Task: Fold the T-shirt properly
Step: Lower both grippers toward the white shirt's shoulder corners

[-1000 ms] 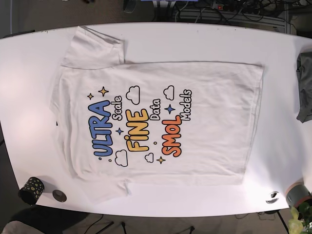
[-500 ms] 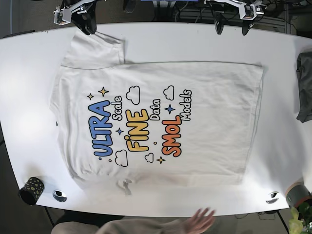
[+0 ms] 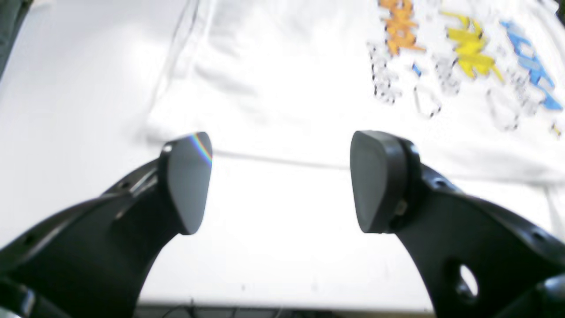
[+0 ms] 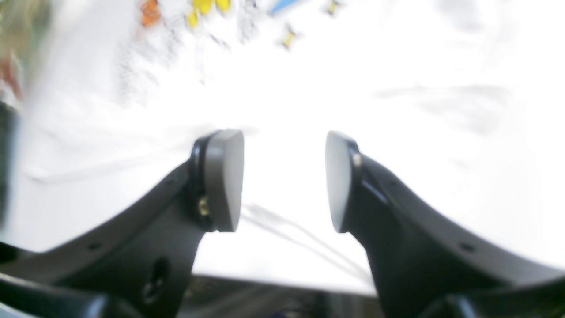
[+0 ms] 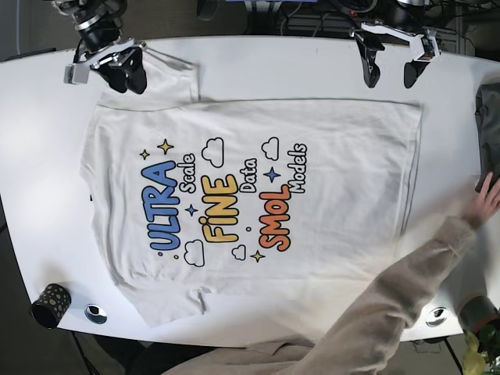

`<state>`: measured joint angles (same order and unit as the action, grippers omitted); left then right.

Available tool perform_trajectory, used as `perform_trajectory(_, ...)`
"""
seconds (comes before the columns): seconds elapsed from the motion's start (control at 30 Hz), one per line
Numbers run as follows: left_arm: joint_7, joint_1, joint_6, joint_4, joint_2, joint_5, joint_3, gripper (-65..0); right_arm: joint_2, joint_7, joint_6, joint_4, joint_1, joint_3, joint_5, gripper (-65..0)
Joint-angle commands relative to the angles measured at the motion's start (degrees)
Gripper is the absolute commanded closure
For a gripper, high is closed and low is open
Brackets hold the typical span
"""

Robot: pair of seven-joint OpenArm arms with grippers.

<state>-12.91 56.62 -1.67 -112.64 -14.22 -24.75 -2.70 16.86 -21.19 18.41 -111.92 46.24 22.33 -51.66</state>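
I am looking across the white surface (image 5: 258,62) from left to right. My right end effector (image 5: 125,76) is hanging over the far left part, right at the sleeve (image 5: 152,78) of the T-shirt (image 5: 328,180). In the wrist view its two pads (image 4: 223,179) are standing a little way apart, and nothing is between them. It is not touching the cloth yet.

The T-shirt is lying flat and spread out in the middle of the surface, with the colorful words facing up. It is not folded yet. I think it is light, soft and floppy, so it is going to bend and sag as soon as I lift it. It may also slide a little on the smooth surface. I think the best places to pinch it are the edges, near the sleeve and the far corner of the bottom hem (image 5: 414,156), one for each arm.

My left end effector (image 5: 388,76) is pointing mostly forward just past the long edge of the T-shirt, near that hem corner. Its pads (image 3: 375,181) are standing wide apart and holding nothing.

At the far right, a person's hand (image 5: 488,199) is reaching in beside a gray cloth (image 5: 491,133).
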Motion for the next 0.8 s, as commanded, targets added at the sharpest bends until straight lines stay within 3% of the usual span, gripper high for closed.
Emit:
perform_trajectory(0.0, -1.29, 0.30, 0.05, -0.37, -0.33, -0.70, -0.16, -45.7, 0.59, -3.38, 1.23, -0.83, -1.36, 2.95, -4.03, -29.2)
perform_trajectory(0.13, -1.20, -0.75, 0.05, -0.11, -0.33, -0.61, -0.16, -45.7, 0.06, -14.11, 5.45, -0.74, -5.40, 9.10, -9.04, -29.2)
perform_trajectory(0.3, -1.20, -1.19, 0.05, -0.11, -0.33, -0.52, -0.16, -45.7, -2.93, -25.45, 6.24, 0.40, -10.15, 16.66, -12.47, -29.2)
perform_trajectory(0.47, -1.20, -1.37, 0.05, -0.11, -0.33, -0.52, -0.07, -45.7, -4.86, -35.91, 7.56, 7.17, -15.95, 23.78, -12.30, -28.7)
perform_trajectory(0.6, -0.32, -2.69, 0.05, 0.07, -0.33, -0.52, -0.16, -45.7, -4.86, -38.63, 9.59, 11.92, -17.10, 25.28, -12.30, -28.5)
perform_trajectory(0.77, 3.02, -4.09, 0.05, 0.68, -0.42, -0.52, -0.86, -45.7, -5.04, -38.63, 9.59, 14.03, -16.74, 25.72, -12.03, -28.4)
